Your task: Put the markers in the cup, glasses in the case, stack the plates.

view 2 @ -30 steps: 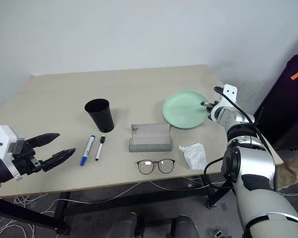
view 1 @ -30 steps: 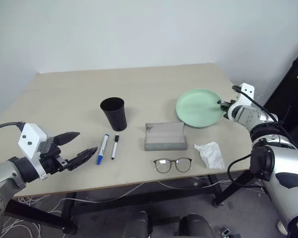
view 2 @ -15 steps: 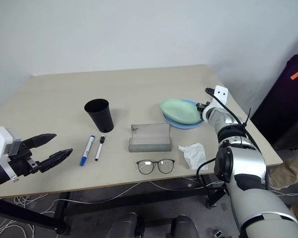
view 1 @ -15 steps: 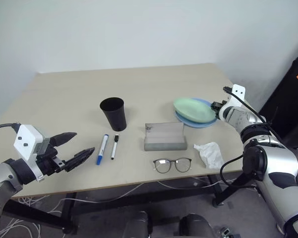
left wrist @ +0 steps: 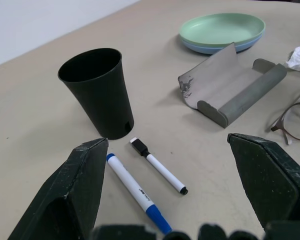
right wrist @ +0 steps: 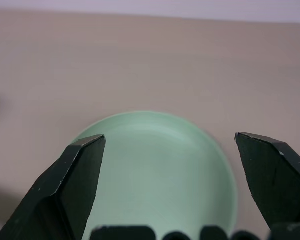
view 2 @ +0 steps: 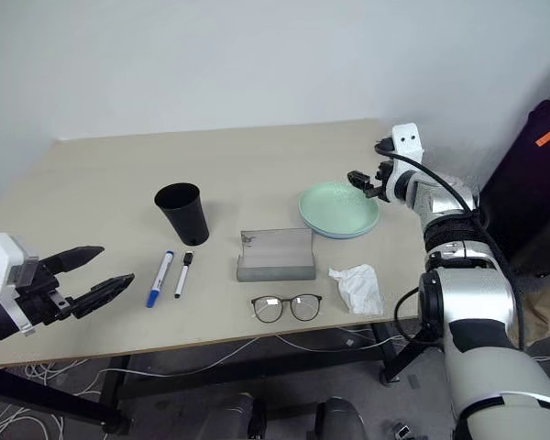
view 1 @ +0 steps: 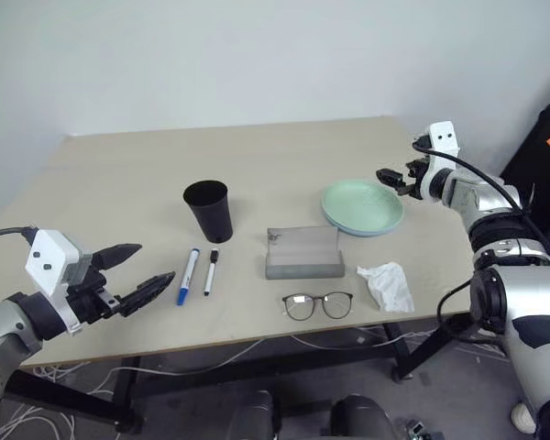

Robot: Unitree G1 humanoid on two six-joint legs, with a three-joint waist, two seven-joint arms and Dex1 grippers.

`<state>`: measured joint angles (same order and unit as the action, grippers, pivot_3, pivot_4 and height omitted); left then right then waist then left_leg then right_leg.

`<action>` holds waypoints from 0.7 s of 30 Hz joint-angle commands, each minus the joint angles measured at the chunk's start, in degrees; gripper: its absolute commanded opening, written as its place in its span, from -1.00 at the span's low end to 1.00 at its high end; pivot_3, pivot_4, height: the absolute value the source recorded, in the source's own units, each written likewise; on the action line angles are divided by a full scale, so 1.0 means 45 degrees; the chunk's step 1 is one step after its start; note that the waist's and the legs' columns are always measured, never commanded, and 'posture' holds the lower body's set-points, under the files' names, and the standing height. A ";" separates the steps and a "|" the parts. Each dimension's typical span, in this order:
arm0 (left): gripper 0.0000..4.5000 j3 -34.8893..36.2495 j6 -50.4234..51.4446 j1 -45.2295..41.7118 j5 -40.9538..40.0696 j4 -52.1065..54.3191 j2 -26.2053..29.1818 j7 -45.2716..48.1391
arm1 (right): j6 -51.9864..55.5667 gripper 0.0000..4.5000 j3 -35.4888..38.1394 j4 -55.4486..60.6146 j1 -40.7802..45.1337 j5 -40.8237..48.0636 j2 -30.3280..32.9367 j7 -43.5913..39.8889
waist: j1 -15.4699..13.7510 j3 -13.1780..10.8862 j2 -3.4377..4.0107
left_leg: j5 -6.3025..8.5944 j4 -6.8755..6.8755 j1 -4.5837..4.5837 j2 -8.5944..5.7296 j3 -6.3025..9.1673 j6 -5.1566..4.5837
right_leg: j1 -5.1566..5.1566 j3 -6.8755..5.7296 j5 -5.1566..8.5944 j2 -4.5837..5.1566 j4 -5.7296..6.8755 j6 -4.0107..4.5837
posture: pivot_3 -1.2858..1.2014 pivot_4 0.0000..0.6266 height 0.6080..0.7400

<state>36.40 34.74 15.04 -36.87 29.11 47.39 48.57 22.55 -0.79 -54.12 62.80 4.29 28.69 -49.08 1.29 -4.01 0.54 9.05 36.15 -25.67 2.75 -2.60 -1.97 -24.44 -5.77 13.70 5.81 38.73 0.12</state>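
Green plate sits stacked on blue plate at 2 o'clock on counter. R gripper hangs wide open, empty, just over its rim. L gripper at 8 o'clock, open, empty. Cup upright mid-counter; both markers lie just at 6 o'clock of it. Case open, glasses at its 6 o'clock, tissue beside.

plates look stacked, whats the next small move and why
Probably ease the right gripper toward the front of the table, toward the glasses. The green plate already sits on the blue plate, while both markers lie flat beside the cup, and the glasses still lie outside the case.
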 commanded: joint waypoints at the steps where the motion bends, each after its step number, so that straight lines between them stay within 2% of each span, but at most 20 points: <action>1: 0.86 0.0083 -0.0196 -0.0216 -0.0112 0.0265 0.0051 -0.0056 | 0.1024 0.99 -0.1166 0.3240 -0.1139 0.0215 0.0861 -0.3047 | -0.0032 0.0000 -0.0002 | 0.0000 0.0001 0.0000 0.0006 0.0002 0.0000 | 0.0001 -0.0002 0.0000 0.0004 0.0000 0.0000 | 0.03 -1.00 0.33; 4: 0.86 -0.0023 -0.0230 -0.0271 -0.0080 0.0219 0.0021 -0.0062 | 0.2302 0.99 -0.1979 0.6588 -0.2637 0.0718 0.1896 -0.4956 | -0.0064 -0.0002 0.0001 | 0.0000 0.0002 -0.0006 0.0012 0.0000 0.0000 | 0.0001 0.0000 0.0000 0.0026 -0.0002 -0.0001 | 0.03 -1.00 0.33; 8: 0.86 -0.0050 -0.0252 -0.0237 -0.0057 0.0222 -0.0008 -0.0066 | 0.3700 0.99 -0.2553 0.9289 -0.3834 0.0921 0.2732 -0.5582 | -0.0003 -0.0004 0.0003 | 0.0003 0.0004 0.0002 0.0032 -0.0023 0.0002 | -0.0012 0.0004 0.0000 0.0031 -0.0001 -0.0001 | 0.03 -1.00 0.33; 14: 0.86 -0.0045 -0.0296 -0.0046 0.0012 0.0310 -0.0085 -0.0092 | 0.5928 0.99 -0.2827 1.2045 -0.5168 0.1361 0.3086 -0.5058 | -0.0031 -0.0003 -0.0002 | 0.0008 0.0004 0.0004 0.0083 -0.0020 0.0011 | -0.0027 -0.0045 0.0001 0.0039 -0.0009 0.0001 | 0.03 -1.00 0.33; 21: 0.86 -0.0072 -0.0315 -0.0076 0.0025 0.0262 -0.0068 -0.0089 | 0.6551 0.99 -0.3101 1.3154 -0.5987 0.1509 0.3380 -0.4579 | -0.0054 -0.0006 -0.0001 | 0.0008 0.0002 -0.0025 0.0107 -0.0020 0.0011 | -0.0017 -0.0121 0.0001 0.0064 -0.0079 0.0001 | 0.03 -1.00 0.33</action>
<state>35.39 34.39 15.18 -36.73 29.20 46.92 48.48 51.98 -15.13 3.01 35.53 10.66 42.74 -70.46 1.04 -4.03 0.54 9.09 36.15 -25.82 3.31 -2.69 -1.91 -24.51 -6.40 13.71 6.07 38.27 0.12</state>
